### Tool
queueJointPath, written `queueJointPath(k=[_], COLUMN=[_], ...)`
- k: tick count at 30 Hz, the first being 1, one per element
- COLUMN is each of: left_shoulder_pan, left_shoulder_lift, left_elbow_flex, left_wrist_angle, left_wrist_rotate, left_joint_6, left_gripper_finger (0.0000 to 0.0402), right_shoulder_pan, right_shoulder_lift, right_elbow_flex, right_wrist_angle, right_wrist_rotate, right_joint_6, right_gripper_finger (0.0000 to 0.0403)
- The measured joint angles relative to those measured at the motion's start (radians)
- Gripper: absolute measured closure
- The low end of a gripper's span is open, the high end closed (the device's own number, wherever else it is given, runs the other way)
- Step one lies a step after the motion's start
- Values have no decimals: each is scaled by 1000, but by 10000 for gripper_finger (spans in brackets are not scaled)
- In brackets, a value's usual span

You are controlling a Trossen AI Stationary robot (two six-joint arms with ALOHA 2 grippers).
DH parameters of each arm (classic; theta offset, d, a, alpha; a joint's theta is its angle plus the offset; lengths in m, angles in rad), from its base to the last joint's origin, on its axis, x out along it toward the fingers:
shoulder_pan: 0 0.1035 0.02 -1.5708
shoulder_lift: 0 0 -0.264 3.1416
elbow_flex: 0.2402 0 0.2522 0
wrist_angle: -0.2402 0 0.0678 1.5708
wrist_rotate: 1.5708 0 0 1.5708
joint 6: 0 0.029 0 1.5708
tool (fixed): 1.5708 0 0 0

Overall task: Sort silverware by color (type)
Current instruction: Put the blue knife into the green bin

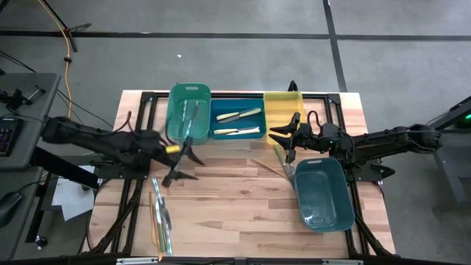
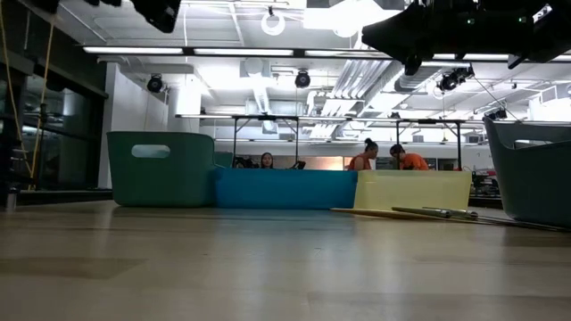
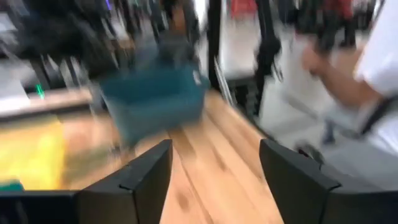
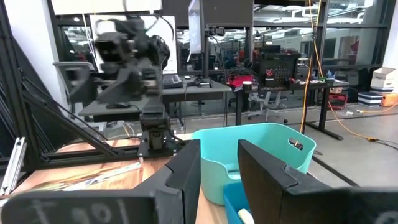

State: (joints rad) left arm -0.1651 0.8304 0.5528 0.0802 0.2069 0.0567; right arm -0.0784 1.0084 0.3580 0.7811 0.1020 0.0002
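Left claw hangs over the wooden worktop, just in front of the green bin, fingers spread wide with nothing between them. Left arm reaches in low from the left edge, stretched nearly level, wrist pointing toward the middle.

Right claw sits at the near edge of the yellow bin, arm stretched in from the right side over the rim of the teal bin. Its fingers stand partly apart; can't tell if anything is gripped.

Silverware: a bunch of loose utensils lies near the front left of the worktop, long axes running front to back. Two more thin utensils lie mid-worktop, just beside the teal bin. Four pale-handled utensils lie in the blue bin, and dark-looking utensils rest in the green bin. Green, blue and yellow bins stand side by side along the far edge; teal bin sits apart at front right, angled.

Low view: bins in a row, utensils flat on the wood at right. Beyond, an open workshop with ceiling lights, black-frame tables and three people seated far back. Grey floor with cables surrounds the worktop. A person in a white sleeve shows blurred in the left wrist view.
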Motion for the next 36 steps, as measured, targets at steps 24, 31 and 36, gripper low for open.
queueJointPath(k=[24,31,36], left_shoulder_pan=[-647,-690,-671], left_shoulder_lift=[560,553,537], left_elbow_flex=[395,226,164], left_wrist_angle=[-1176,-1172,-1135], left_wrist_rotate=[-402,-267,-261], left_joint_6=[-264,-258,-222], left_gripper_finger=[162,163,163], right_shoulder_pan=[0,0,0], right_shoulder_lift=[0,0,0], right_elbow_flex=[0,0,0], right_wrist_angle=[-2,-5,-5], right_wrist_rotate=[0,0,0], right_joint_6=[1,3,1], right_gripper_finger=[300,300,300])
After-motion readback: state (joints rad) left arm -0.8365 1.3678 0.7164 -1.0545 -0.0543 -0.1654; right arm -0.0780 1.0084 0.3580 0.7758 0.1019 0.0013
